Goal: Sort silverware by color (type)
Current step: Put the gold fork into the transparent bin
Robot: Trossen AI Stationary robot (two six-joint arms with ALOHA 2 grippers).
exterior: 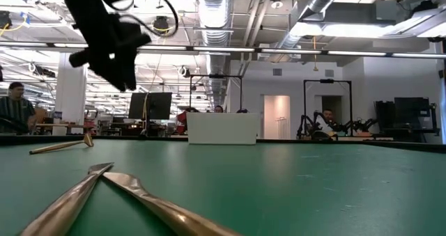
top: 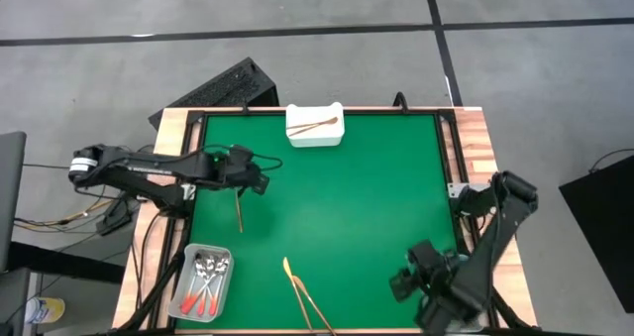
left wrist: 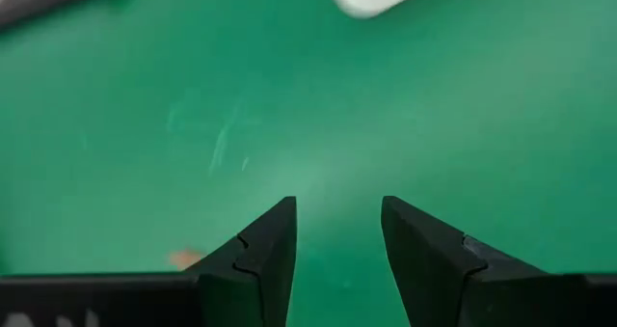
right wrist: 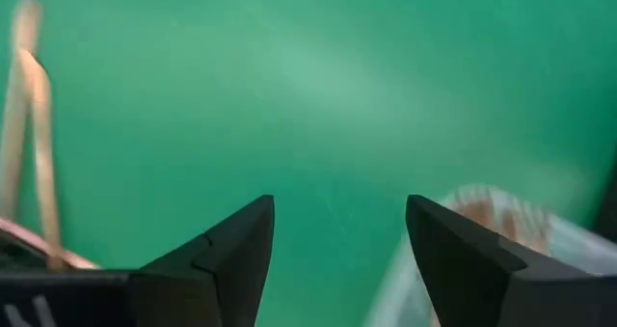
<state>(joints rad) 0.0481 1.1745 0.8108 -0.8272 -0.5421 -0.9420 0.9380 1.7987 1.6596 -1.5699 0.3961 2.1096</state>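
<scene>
High view: slim gold utensils (top: pixel 305 298) on green felt

No readable text, labels, brands, numbers or signs anywhere. Faint pale marks at the lower corners of both wrist views, too cut off to make out.

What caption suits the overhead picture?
Two robot arms over a green mat, red-handled spoons binned, gold utensils still loose.
</scene>
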